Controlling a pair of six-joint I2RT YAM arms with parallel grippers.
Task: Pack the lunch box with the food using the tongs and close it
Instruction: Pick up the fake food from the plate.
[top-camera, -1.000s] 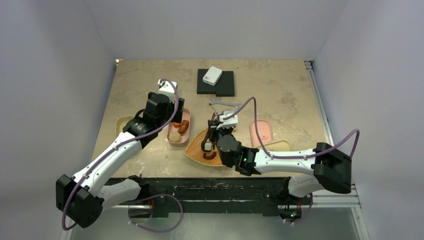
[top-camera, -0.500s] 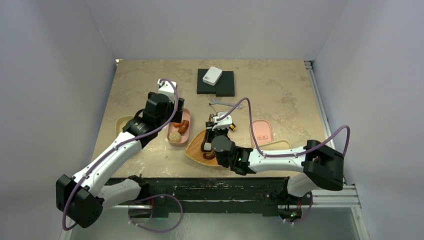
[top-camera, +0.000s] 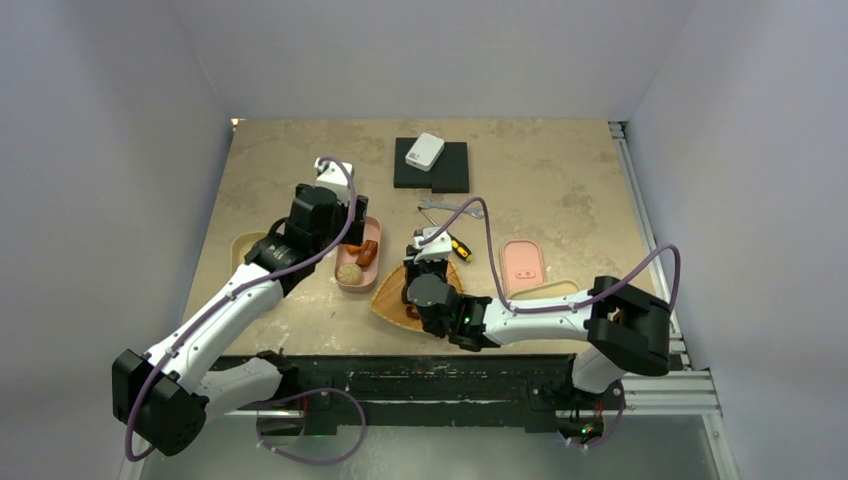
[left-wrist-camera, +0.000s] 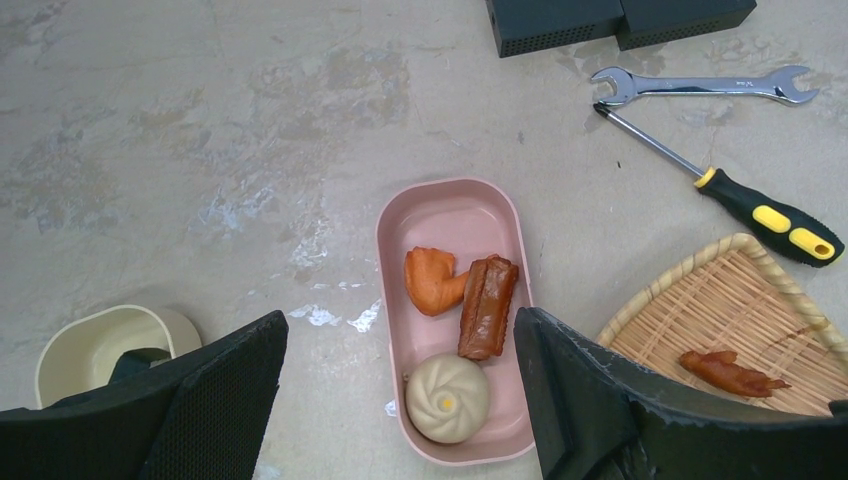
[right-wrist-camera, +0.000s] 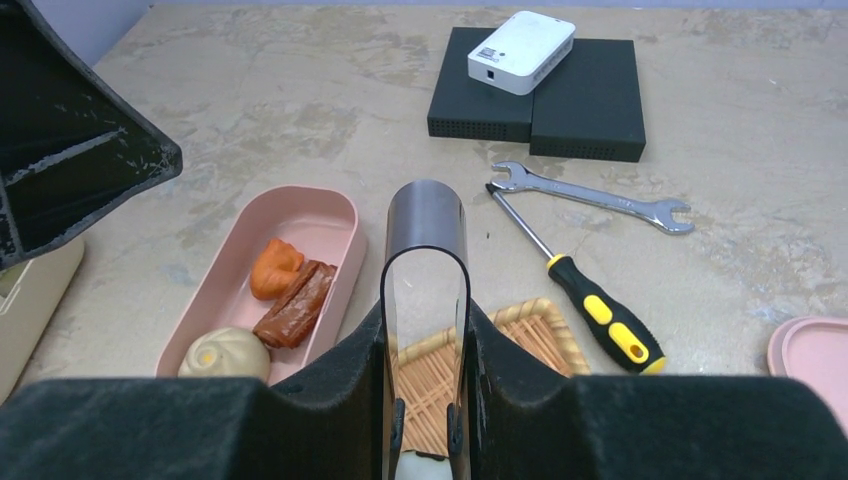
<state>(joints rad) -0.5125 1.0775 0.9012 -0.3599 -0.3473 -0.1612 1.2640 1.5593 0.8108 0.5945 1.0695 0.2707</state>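
**Top external view.** Entered first: a pink oval plastic lunch box (top-camera: 355, 287), uncovered. Just to its right in this view a fan-shaped woven bamboo tray (top-camera: 385, 300) is recorded. Beyond that tray, well apart from the box, the flat pink oval lid (top-camera: 522, 262) is laid on the table.

**Left wrist view.** The left gripper (left-wrist-camera: 400, 318) is hung over the lunch box, jaws spread wide and nothing held. Inside the box are counted:
- a round beige bun (left-wrist-camera: 447, 397)
- a brown sausage (left-wrist-camera: 487, 307)
- an orange piece (left-wrist-camera: 432, 280)

On the tray beside the box one reddish-brown piece (left-wrist-camera: 735, 372) is left. Beyond the box a silver open-ended wrench (left-wrist-camera: 700, 85) and a yellow-and-black-handled screwdriver (left-wrist-camera: 770, 215) are noted.

**Right wrist view.** The right gripper (right-wrist-camera: 425, 345) is closed on the slim metal tongs (right-wrist-camera: 425, 215). Their rounded bend is turned up and their tips are pointed down at the tray, just beside the box. A white bit (right-wrist-camera: 420, 467) is glimpsed at the tips; whether it is pinched cannot be told.

**Status.** Three pieces are judged packed. The food on the tray remains to be moved across, and the lid is not yet fitted.
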